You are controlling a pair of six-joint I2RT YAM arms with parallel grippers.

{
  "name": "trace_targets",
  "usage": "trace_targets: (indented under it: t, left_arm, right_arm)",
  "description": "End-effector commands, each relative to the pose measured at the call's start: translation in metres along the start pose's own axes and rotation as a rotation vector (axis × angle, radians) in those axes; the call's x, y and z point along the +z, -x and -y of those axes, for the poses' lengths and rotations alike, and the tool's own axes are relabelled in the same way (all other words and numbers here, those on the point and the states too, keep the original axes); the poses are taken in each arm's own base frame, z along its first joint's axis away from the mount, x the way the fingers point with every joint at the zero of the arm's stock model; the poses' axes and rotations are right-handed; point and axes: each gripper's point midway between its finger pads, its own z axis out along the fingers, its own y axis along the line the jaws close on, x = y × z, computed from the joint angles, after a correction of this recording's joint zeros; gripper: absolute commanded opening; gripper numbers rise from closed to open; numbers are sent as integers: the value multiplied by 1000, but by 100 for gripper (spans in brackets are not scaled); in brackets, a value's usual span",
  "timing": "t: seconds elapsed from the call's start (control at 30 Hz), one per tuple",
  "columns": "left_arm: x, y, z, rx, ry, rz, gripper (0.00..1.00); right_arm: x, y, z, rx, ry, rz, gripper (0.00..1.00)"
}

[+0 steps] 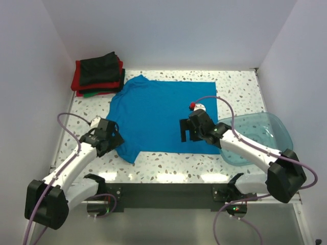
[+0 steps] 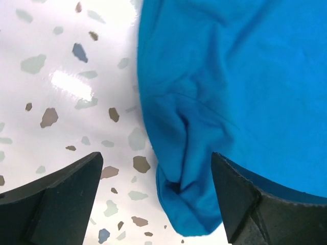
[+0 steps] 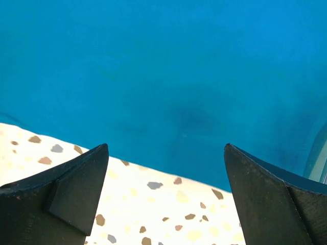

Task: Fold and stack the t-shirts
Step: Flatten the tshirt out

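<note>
A bright blue t-shirt (image 1: 163, 112) lies spread flat on the speckled table, one bunched corner at its front left. My left gripper (image 1: 113, 140) is open and empty right over that corner. In the left wrist view the bunched cloth (image 2: 194, 178) lies between the open gripper (image 2: 156, 161) fingers, nearer the right one. My right gripper (image 1: 189, 133) is open and empty over the shirt's front right part. In the right wrist view the gripper (image 3: 166, 150) hovers over the shirt's front hem (image 3: 163, 66). A stack of folded dark green/black and red t-shirts (image 1: 98, 74) sits at the back left.
A translucent blue-green plastic tub (image 1: 258, 137) stands at the right, close behind my right arm; its rim shows in the right wrist view (image 3: 319, 153). White walls close in the table at the left, back and right. Bare speckled table (image 1: 173, 163) lies in front of the shirt.
</note>
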Motion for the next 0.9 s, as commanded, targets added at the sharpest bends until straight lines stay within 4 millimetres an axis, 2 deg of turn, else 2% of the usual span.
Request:
trace_targets:
  t: [0.0, 0.13, 0.4, 0.47, 0.5, 0.53, 0.67, 0.87]
  left_arm:
    - [7, 0, -4, -114, 27, 11, 88]
    - [27, -22, -16, -137, 57, -44, 74]
    - [45, -22, -12, -128, 53, -49, 48]
    - [49, -21, -11, -130, 52, -42, 30]
    - [49, -20, -11, -123, 51, -38, 17]
    - [49, -17, -15, -123, 74, -30, 0]
    - [39, -1, -35, -142, 203, 33, 0]
    - [19, 21, -39, -159, 238, 98, 0]
  right_arm:
    - [-3, 1, 4, 101, -18, 64, 98]
    - [6, -8, 13, 99, -71, 41, 99]
    - [18, -22, 25, 94, -140, 1, 99]
    - [21, -30, 28, 94, -152, -16, 99]
    - [23, -35, 30, 93, -159, -28, 99]
    - [24, -41, 32, 93, -172, -47, 99]
    - [28, -55, 47, 84, -242, -81, 99]
    - [28, -62, 61, 82, -310, -81, 99]
